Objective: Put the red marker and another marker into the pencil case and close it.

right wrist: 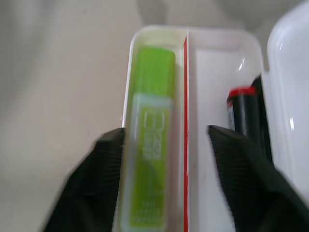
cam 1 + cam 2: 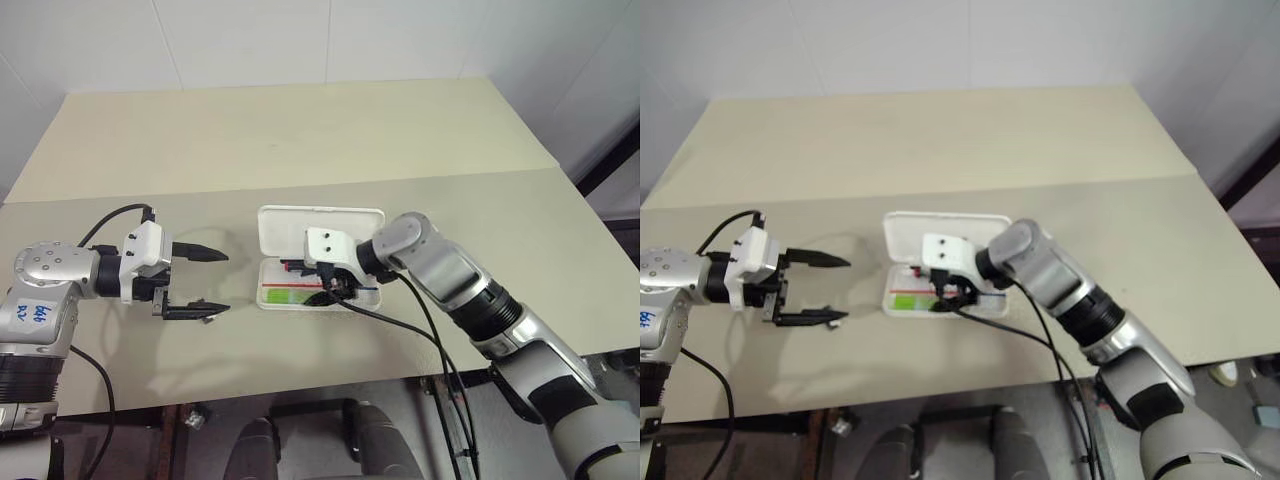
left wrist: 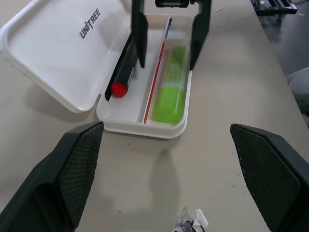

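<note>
The white pencil case (image 2: 320,228) lies open mid-table, its lid (image 3: 53,46) flat behind the tray. In the far compartment rests the red marker (image 3: 121,72), and the light green highlighter (image 3: 173,87) fills the near one, past a red divider. My right gripper (image 2: 326,291) hangs over the tray, open. Its fingers (image 1: 99,179) stand on either side of the highlighter (image 1: 150,130), which lies loose in the tray. The red marker (image 1: 245,116) is beside the other finger. My left gripper (image 2: 222,282) is open with nothing in it, a short way left of the case.
The beige table (image 2: 300,140) stretches back to a white wall, with a seam across its middle. Its front edge (image 2: 300,385) runs close below both arms. Black cables (image 2: 430,350) trail from the right wrist over that edge. A small white scrap (image 3: 198,220) lies by the left gripper.
</note>
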Motion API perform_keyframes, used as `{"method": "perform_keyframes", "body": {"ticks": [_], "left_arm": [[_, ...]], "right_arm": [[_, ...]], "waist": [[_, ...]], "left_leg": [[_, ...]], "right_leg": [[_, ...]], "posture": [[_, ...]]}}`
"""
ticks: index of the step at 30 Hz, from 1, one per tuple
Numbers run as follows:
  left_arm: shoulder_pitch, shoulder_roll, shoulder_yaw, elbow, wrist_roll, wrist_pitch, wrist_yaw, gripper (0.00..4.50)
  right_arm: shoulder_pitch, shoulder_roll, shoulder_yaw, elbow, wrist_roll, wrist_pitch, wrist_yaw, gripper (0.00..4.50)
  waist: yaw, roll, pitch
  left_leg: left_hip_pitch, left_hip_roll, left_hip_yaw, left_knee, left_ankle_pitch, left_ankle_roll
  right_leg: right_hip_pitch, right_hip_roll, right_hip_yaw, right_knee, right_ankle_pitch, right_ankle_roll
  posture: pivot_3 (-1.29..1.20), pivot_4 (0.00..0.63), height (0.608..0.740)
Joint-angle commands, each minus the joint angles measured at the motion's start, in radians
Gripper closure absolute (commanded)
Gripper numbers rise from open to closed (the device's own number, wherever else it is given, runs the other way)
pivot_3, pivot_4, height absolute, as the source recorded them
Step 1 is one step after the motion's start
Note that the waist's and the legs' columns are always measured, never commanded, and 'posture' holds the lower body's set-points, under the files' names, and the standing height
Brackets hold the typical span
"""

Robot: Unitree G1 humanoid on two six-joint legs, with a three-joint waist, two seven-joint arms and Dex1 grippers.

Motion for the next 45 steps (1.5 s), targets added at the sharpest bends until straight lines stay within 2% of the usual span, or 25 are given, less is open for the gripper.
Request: {"method": "perform_keyframes", "body": {"ticks": [1, 5, 10, 14, 16, 21, 27, 28, 30, 32, 37, 40, 45], "left_arm": [[0.004, 0.021, 0.034, -0.032, -0.019, 0.0, 0.005, 0.0], [0.009, 0.026, 0.035, -0.034, -0.017, -0.001, 0.008, 0.0], [0.03, 0.076, 0.022, -0.025, 0.047, 0.018, 0.046, 0.0], [0.055, 0.124, 0.001, -0.045, 0.114, 0.08, 0.111, 0.0], [0.068, 0.136, 0.006, -0.09, 0.117, 0.174, 0.158, 0.0], [0.105, 0.162, 0.034, -0.221, 0.078, 0.381, 0.214, 0.0], [0.184, 0.252, 0.09, -0.409, 0.027, 0.721, 0.281, 0.0], [0.197, 0.268, 0.102, -0.436, 0.026, 0.767, 0.297, 0.0], [0.222, 0.294, 0.126, -0.485, 0.018, 0.848, 0.321, 0.0], [0.238, 0.309, 0.151, -0.523, -0.001, 0.913, 0.335, 0.0], [0.307, 0.354, 0.215, -0.573, -0.032, 0.986, 0.329, 0.0], [0.317, 0.373, 0.213, -0.585, -0.043, 1.002, 0.335, 0.0], [0.259, 0.355, 0.112, -0.58, -0.04, 0.964, 0.378, 0.0]], "right_arm": [[-0.039, 0.006, -0.061, -0.01, 0.022, -0.01, 0.007, 1.12], [-0.039, 0.007, -0.093, -0.017, 0.047, -0.014, 0.025, 1.12], [0.022, -0.023, -0.218, -0.076, 0.157, -0.096, 0.077, 0.05], [0.114, -0.074, -0.316, -0.158, 0.28, -0.171, 0.177, 0.05], [0.155, -0.106, -0.371, -0.196, 0.338, -0.173, 0.202, 0.05], [0.2, -0.143, -0.431, -0.255, 0.414, -0.143, 0.186, 0.05], [0.278, -0.164, -0.471, -0.314, 0.439, -0.143, 0.133, 0.05], [0.292, -0.166, -0.478, -0.324, 0.446, -0.143, 0.124, 0.05], [0.317, -0.162, -0.498, -0.336, 0.466, -0.145, 0.107, 0.05], [0.333, -0.156, -0.509, -0.344, 0.48, -0.154, 0.098, 0.05], [0.368, -0.127, -0.49, -0.394, 0.486, -0.178, 0.056, 0.05], [0.392, -0.115, -0.481, -0.42, 0.487, -0.19, 0.039, 0.05], [0.438, -0.067, -0.45, -0.479, 0.488, -0.193, -0.03, 0.05]], "waist": [[0.001, 0.0, 0.0], [0.001, 0.0, 0.0], [0.001, 0.0, 0.0], [0.002, 0.0, 0.0], [0.003, 0.0, 0.0], [-0.001, 0.0, 0.0], [-0.003, 0.0, 0.0], [-0.002, 0.0, 0.0], [-0.001, 0.0, 0.0], [-0.002, 0.0, 0.0], [-0.002, -0.001, 0.0], [-0.002, -0.001, 0.0], [-0.001, -0.001, 0.0]], "left_leg": [[0.0, 0.0, 0.0, 0.0, 0.0, 0.0], [0.0, 0.0, 0.0, 0.0, 0.0, 0.0], [0.0, 0.0, 0.0, -0.001, 0.0, 0.0], [0.0, 0.0, 0.0, -0.001, -0.001, 0.0], [0.0, 0.0, 0.0, -0.001, -0.002, 0.0], [0.0, 0.001, 0.0, -0.001, -0.002, 0.0], [0.001, 0.005, 0.0, -0.001, -0.002, 0.0], [0.001, 0.006, 0.0, -0.001, -0.002, 0.0], [0.001, 0.007, 0.0, -0.001, -0.002, -0.001], [0.001, 0.007, 0.001, -0.001, -0.003, -0.001], [0.003, 0.008, 0.001, -0.001, -0.003, -0.002], [0.003, 0.009, 0.001, -0.001, -0.003, -0.002], [0.003, 0.009, 0.001, -0.001, -0.004, -0.003]], "right_leg": [[0.0, 0.0, 0.0, 0.0, 0.0, 0.0], [0.0, 0.0, 0.0, 0.0, 0.0, 0.0], [0.0, 0.0, 0.0, 0.0, 0.0, 0.0], [0.0, 0.0, 0.0, -0.001, 0.0, 0.0], [0.0, 0.0, 0.0, -0.001, 0.0, 0.001], [0.0, 0.0, 0.0, -0.001, 0.0, 0.0], [0.0, 0.004, 0.0, -0.001, -0.002, -0.003], [0.0, 0.005, 0.0, -0.001, -0.003, -0.005], [0.0, 0.006, 0.0, -0.001, -0.011, -0.019], [0.0, 0.006, 0.001, -0.001, -0.011, -0.019], [0.0, 0.008, 0.001, -0.001, -0.011, -0.02], [0.0, 0.008, 0.002, -0.001, -0.011, -0.021], [0.0, 0.008, 0.002, -0.002, -0.011, -0.021]], "posture": [[0.0, 0.15, 0.74], [0.0, 0.15, 0.74], [0.0, 0.15, 0.74], [0.0, 0.15, 0.74], [0.0, 0.15, 0.74], [0.0, 0.15, 0.74], [0.0, 0.15, 0.74], [0.0, 0.15, 0.74], [0.0, 0.15, 0.74], [0.0, 0.15, 0.74], [0.0, 0.15, 0.74], [0.0, 0.15, 0.74], [0.0, 0.15, 0.74]]}}
